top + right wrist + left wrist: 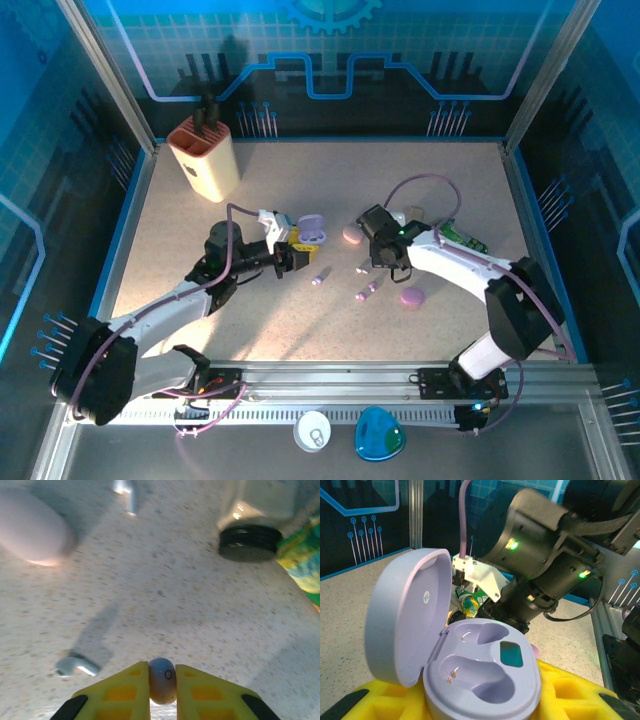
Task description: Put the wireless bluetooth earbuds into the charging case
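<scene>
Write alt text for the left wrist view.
An open lavender charging case, lid tilted back and both earbud wells empty, is gripped in the left end effector's yellow fingers. The right arm's dark wrist hangs close behind it, above the speckled table.

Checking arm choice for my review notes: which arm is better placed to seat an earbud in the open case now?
Right. The right gripper is shut on an earbud; the left gripper holds the open lavender case, both sockets empty.

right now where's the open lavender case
Near the middle of the table in the top view, the lavender case sits gripped in the left hand, lid open, with a pink case just to its right.
</scene>
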Action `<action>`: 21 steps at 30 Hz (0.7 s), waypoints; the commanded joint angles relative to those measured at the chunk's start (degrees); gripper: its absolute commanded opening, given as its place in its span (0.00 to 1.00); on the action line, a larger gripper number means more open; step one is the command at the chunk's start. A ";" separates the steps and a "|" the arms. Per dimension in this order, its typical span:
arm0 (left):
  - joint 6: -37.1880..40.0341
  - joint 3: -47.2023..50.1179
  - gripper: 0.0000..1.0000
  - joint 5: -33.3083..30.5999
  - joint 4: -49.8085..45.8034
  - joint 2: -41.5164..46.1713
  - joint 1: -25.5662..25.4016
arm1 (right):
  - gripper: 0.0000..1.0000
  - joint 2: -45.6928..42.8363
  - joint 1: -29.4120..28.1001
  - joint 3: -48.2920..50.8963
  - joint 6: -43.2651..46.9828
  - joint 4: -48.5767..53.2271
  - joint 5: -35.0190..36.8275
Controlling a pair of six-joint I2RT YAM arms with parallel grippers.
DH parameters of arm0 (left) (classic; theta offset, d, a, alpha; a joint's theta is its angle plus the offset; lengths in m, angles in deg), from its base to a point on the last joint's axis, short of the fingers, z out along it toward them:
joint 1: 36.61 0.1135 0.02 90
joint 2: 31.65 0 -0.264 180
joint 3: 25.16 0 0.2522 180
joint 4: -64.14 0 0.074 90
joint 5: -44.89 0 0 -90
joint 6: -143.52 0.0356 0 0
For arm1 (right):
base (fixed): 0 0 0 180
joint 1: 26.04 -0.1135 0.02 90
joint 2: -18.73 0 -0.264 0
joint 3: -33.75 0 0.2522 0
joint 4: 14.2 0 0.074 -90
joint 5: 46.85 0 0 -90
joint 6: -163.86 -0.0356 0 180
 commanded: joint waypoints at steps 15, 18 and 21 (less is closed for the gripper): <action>7.95 -4.16 0.35 9.76 -8.09 -1.09 -0.20 | 0.15 -31.69 -7.32 9.90 33.55 -18.71 -23.39; 8.76 -3.89 0.35 10.03 -8.26 -0.81 -0.21 | 0.15 -30.90 -8.03 7.96 34.62 -20.44 -24.48; 9.12 -4.24 0.35 10.53 -8.95 -0.66 -0.21 | 0.15 -28.17 -9.35 4.78 35.63 -22.00 -25.33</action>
